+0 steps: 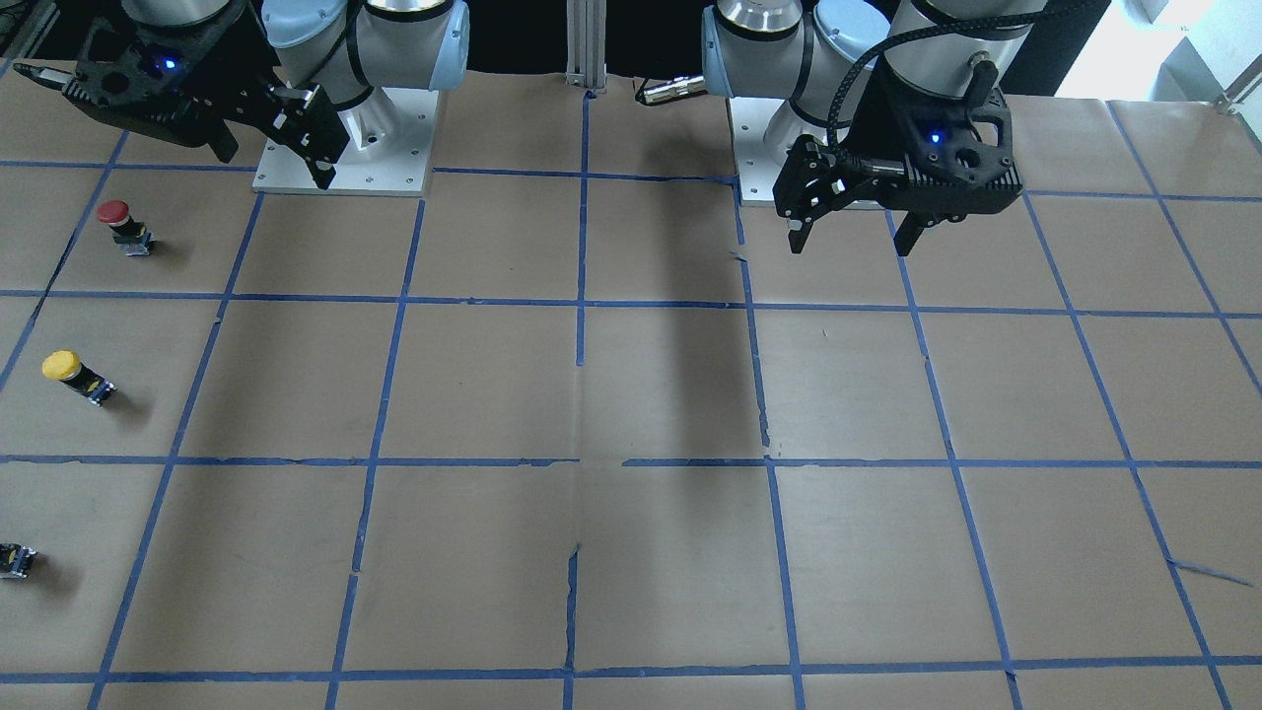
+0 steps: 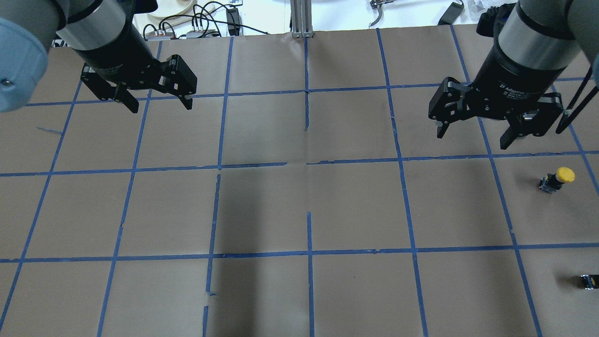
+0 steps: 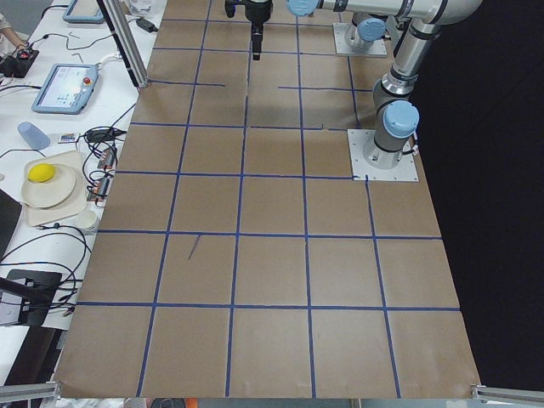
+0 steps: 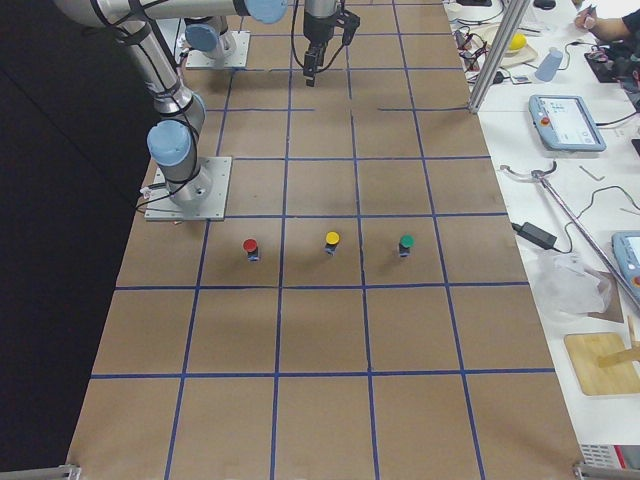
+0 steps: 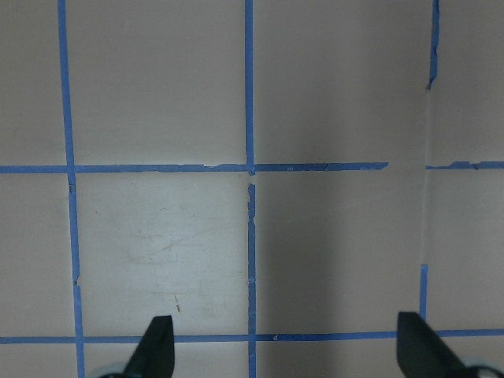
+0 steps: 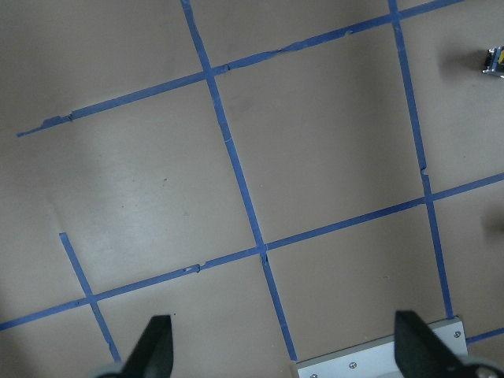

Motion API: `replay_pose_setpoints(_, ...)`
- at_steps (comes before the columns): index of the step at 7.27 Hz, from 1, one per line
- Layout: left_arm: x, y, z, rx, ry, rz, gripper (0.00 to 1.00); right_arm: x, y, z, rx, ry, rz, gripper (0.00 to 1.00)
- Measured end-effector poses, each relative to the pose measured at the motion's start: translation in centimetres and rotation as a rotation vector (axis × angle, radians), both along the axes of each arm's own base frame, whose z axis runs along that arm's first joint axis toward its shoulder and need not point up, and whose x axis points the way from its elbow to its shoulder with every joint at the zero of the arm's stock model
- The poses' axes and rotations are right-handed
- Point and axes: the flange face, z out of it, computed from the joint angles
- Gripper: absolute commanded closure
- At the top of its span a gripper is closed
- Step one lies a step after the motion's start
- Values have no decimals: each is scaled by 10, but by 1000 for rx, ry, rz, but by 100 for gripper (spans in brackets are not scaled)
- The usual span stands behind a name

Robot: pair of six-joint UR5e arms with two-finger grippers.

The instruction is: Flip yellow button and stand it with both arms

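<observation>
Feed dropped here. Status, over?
Left pincer open, empty. Right pincer open, empty. Yellow-capped black push-button untouched. Red-capped button apart, not blocking.

Opposed overhead and front cameras, end-on side cameras, close downward-looking wrist cameras, all sharing the taped table

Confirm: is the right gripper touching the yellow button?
Apart. Overhead view shows a blue tape line lying between the right gripper and the yellow button.

place: robotics lab | evidence: tape-gridded table, teach pendants, cabled side bench
</observation>
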Motion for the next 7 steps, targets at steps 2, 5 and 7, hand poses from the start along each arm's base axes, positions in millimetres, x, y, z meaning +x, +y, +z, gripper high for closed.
replay_pose_setpoints(2, 0, 0, 0, 0, -1, 0, 0, 1, 0, -2, 1, -2, 3, 0)
replay_pose_setpoints(5, 0, 1, -1, 1, -2, 0, 0, 1, 0, -7, 10, 3, 6, 0)
replay_pose_setpoints(7, 1, 3, 0, 0, -1, 2, 0, 0, 2, -14, 23, 4, 4, 0)
